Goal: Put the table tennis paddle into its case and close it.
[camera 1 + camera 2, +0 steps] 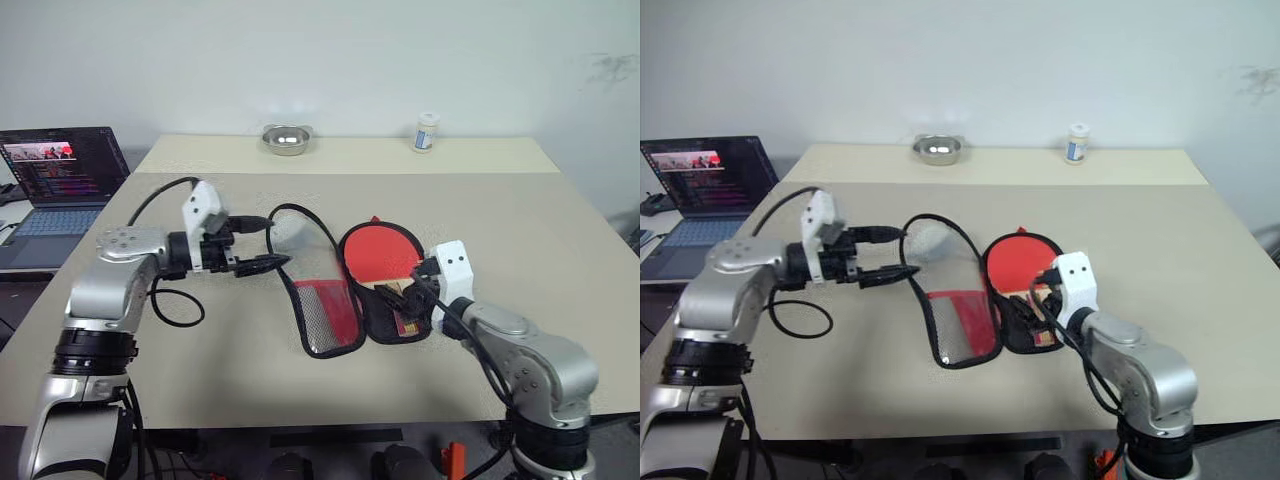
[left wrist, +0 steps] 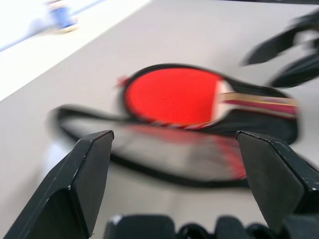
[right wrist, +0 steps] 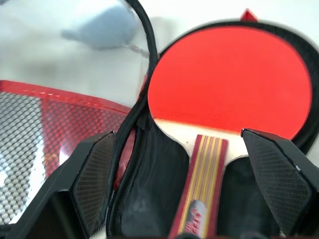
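The paddle point(image 3: 230, 82) lies inside the open case point(image 1: 325, 320), both grippers point(image 1: 262, 245) point(image 3: 177, 184) spread and empty; next, I judge, fold the flap shut.

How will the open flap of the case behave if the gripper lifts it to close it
The flap is thin clear plastic and mesh, so it will probably flop and bend. The paddle lying in the case should weigh the other half down.

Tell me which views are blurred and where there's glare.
Left wrist view: smeared, the table tennis paddle and the case streaked, the left gripper fingers sharp. Right wrist view: crisp on the paddle handle, glare whitening the case's clear flap. Left eye view: evenly lit, small glints on the metal bowl.
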{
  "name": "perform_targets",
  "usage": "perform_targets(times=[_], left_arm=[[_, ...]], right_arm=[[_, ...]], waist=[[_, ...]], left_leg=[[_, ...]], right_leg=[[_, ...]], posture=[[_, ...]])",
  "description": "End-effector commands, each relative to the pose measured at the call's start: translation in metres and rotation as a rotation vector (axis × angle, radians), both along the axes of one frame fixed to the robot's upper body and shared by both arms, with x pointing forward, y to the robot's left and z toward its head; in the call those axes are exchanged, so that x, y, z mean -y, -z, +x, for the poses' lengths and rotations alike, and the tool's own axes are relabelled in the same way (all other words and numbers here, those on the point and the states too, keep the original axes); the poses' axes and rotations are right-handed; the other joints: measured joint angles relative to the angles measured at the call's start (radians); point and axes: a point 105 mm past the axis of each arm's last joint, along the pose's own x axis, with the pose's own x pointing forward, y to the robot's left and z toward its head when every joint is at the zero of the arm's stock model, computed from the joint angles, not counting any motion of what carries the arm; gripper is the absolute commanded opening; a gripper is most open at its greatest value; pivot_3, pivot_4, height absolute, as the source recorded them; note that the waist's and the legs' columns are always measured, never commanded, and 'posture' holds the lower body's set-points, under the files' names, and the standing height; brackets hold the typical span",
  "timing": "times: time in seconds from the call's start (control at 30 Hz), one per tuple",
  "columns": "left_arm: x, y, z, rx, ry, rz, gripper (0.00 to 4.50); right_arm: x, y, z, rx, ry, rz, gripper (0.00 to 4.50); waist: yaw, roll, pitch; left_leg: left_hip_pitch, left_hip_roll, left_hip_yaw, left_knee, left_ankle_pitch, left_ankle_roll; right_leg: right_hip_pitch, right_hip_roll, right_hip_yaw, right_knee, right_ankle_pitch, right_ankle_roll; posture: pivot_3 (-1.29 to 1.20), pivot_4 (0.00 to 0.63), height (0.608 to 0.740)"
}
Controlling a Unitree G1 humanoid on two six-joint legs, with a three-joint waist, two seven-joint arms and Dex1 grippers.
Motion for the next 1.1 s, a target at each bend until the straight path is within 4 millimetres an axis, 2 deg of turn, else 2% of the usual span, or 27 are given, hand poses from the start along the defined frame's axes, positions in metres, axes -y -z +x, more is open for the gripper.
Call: perform_targets(times=[0.03, 0.17, 0.3, 0.43, 0.57, 0.67, 0.77, 0.9, 1.1], left_arm=[[-0.026, 0.006, 0.001, -0.002, -0.091, 0.027, 4.30], [-0.036, 0.030, -0.005, -0.051, -0.098, 0.082, 4.30], [-0.019, 0.039, -0.002, -0.059, -0.059, 0.054, 4.30], [0.025, 0.036, 0.010, -0.034, 0.052, 0.017, 4.30], [0.088, 0.035, 0.028, -0.019, 0.183, -0.036, 4.30], [0.138, 0.039, 0.037, -0.023, 0.263, -0.063, 4.30], [0.171, 0.054, 0.043, -0.034, 0.303, -0.019, 4.30], [0.186, 0.078, 0.049, -0.066, 0.288, 0.069, 4.30], [0.184, 0.086, 0.056, -0.049, 0.254, 0.107, 4.30]], right_arm=[[-0.003, -0.011, -0.009, 0.068, -0.077, 0.007, 4.46], [-0.005, -0.027, -0.017, 0.132, -0.164, 0.016, 4.46], [0.005, -0.054, -0.034, 0.209, -0.323, -0.015, 4.46], [0.021, -0.081, -0.058, 0.227, -0.478, -0.062, 4.46], [0.037, -0.092, -0.058, 0.236, -0.445, -0.102, 4.46], [0.039, -0.094, -0.058, 0.241, -0.431, -0.110, 4.46], [0.039, -0.094, -0.059, 0.241, -0.418, -0.115, 4.46], [0.039, -0.088, -0.061, 0.224, -0.395, -0.126, 4.46], [0.047, -0.085, -0.053, 0.209, -0.307, -0.121, 4.46]], waist=[[0.001, 0.000, 0.000], [0.003, -0.001, 0.000], [0.007, -0.003, 0.000], [0.032, -0.005, 0.001], [0.041, -0.008, -0.001], [0.041, -0.008, -0.001], [0.035, -0.008, 0.000], [0.026, -0.008, 0.000], [0.030, -0.008, 0.000]], left_leg=[[0.000, 0.000, 0.000, 0.000, 0.000, 0.000], [0.000, 0.000, 0.000, 0.000, 0.000, 0.000], [0.000, -0.002, 0.000, 0.001, 0.000, 0.000], [0.000, -0.003, -0.002, 0.002, 0.000, 0.000], [0.000, -0.003, -0.005, 0.004, 0.000, 0.000], [-0.001, -0.004, -0.005, 0.005, 0.000, 0.000], [-0.003, -0.004, -0.005, 0.006, -0.001, 0.001], [-0.003, -0.003, -0.005, 0.005, -0.001, 0.002], [-0.003, -0.002, -0.006, 0.006, -0.001, 0.001]], right_leg=[[0.000, 0.000, 0.000, 0.000, 0.000, 0.000], [0.000, 0.000, -0.001, 0.000, 0.000, 0.000], [0.001, -0.002, -0.001, -0.001, 0.000, 0.000], [0.004, -0.003, -0.003, -0.002, 0.000, 0.000], [0.006, -0.002, -0.005, -0.002, 0.000, 0.000], [0.006, -0.002, -0.005, -0.002, 0.001, 0.000], [0.005, -0.002, -0.004, -0.002, 0.001, 0.001], [0.004, 0.000, -0.002, -0.002, 0.001, 0.001], [0.004, 0.000, -0.004, -0.001, 0.001, 0.001]], posture=[[0.00, 0.150, 0.740], [0.00, 0.150, 0.740], [0.00, 0.150, 0.740], [0.00, 0.150, 0.740], [0.00, 0.150, 0.740], [0.00, 0.150, 0.740], [0.00, 0.150, 0.740], [0.00, 0.150, 0.740], [0.00, 0.150, 0.740]])
